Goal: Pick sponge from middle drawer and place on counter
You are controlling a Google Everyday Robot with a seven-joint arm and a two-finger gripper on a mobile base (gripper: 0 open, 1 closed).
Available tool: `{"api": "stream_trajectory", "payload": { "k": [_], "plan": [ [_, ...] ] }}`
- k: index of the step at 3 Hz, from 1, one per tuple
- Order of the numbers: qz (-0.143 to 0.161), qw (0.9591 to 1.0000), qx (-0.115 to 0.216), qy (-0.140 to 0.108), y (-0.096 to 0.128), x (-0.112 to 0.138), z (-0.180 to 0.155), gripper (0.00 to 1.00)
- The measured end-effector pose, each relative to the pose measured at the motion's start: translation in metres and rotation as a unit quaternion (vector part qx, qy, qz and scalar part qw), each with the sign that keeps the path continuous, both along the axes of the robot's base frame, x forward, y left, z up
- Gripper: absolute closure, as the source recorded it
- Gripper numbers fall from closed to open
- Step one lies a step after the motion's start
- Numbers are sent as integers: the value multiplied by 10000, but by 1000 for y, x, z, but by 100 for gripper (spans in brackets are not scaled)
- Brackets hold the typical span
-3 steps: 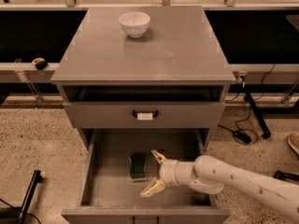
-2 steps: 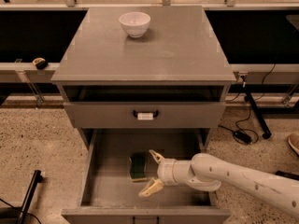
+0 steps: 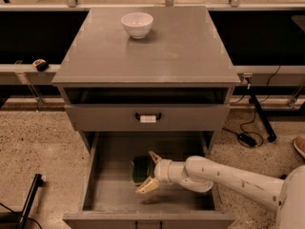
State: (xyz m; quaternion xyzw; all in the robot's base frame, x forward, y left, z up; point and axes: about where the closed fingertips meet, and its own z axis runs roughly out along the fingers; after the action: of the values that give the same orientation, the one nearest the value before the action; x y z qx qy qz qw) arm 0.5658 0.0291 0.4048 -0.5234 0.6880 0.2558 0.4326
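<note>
The sponge (image 3: pixel 140 169), dark green with a pale edge, lies on the floor of the open middle drawer (image 3: pixel 109 190), near its centre. My gripper (image 3: pixel 149 171) reaches in from the right on a white arm. Its two pale fingers are spread, one above and one below the sponge's right side. The fingers do not grip the sponge. The grey counter (image 3: pixel 181 46) is above, with a white bowl on it.
A white bowl (image 3: pixel 137 25) stands at the counter's back left. Above the open drawer is a shut drawer front with a black handle and white label (image 3: pixel 148 118). Cables and a stand leg (image 3: pixel 257 123) lie on the speckled floor at the right.
The gripper has moved slightly left, closer to the sponge. The sponge has not moved.
</note>
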Motion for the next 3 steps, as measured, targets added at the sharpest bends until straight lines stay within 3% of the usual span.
{"api": "stream_trajectory", "payload": {
  "k": [1, 2, 3],
  "plan": [
    [-227, 9997, 48, 98, 1, 10, -16, 0],
    [-397, 9990, 64, 210, 1, 15, -26, 7],
    [-520, 9980, 89, 351, -1, 19, -35, 25]
  ]
}}
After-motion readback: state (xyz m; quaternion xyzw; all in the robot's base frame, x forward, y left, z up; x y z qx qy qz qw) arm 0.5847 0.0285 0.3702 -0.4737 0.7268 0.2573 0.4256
